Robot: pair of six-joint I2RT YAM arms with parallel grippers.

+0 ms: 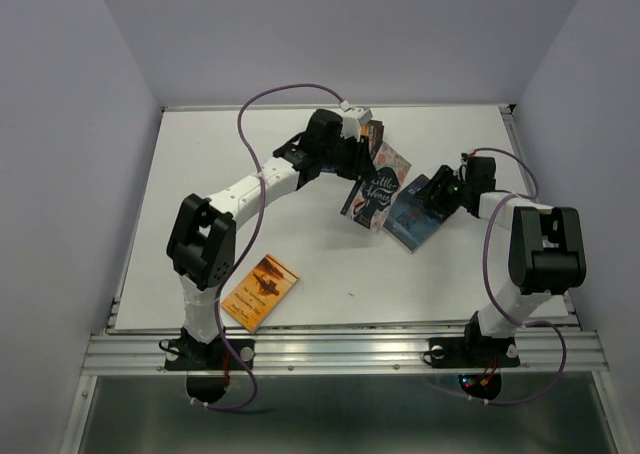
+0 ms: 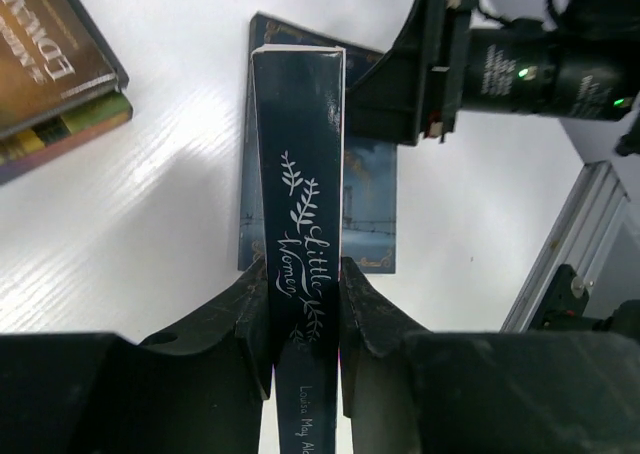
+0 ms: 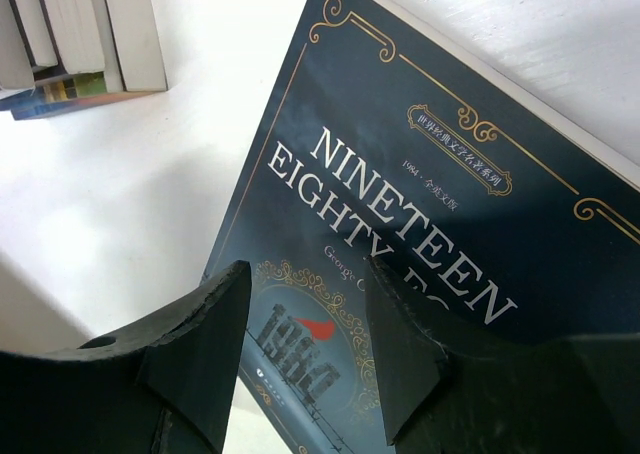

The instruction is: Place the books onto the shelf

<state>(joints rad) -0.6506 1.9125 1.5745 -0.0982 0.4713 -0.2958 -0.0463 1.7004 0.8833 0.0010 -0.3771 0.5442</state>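
Nearest the overhead camera, the black elbows of the left arm [image 1: 203, 239] and the right arm [image 1: 545, 249] rise from their bases at the near edge. Both arms reach over the white table [image 1: 200, 144] toward its far middle. The left claw [image 2: 303, 309] is narrow and pinches a dark blue book [image 2: 300, 174], titled Little Women, across its spine, holding it on edge just right of the table's centre. Partly under it and to its right, a blue book [image 3: 420, 204], Nineteen Eighty-Four, lies cover up on the table. The right claw [image 3: 310, 354] hangs over that cover with its jaws apart and nothing pinched between them. Whether its fingers touch the cover cannot be told. An orange book [image 1: 260, 291] lies flat at the near left. A small stack of books [image 2: 50, 64] sits at the far middle, just beyond the left claw.
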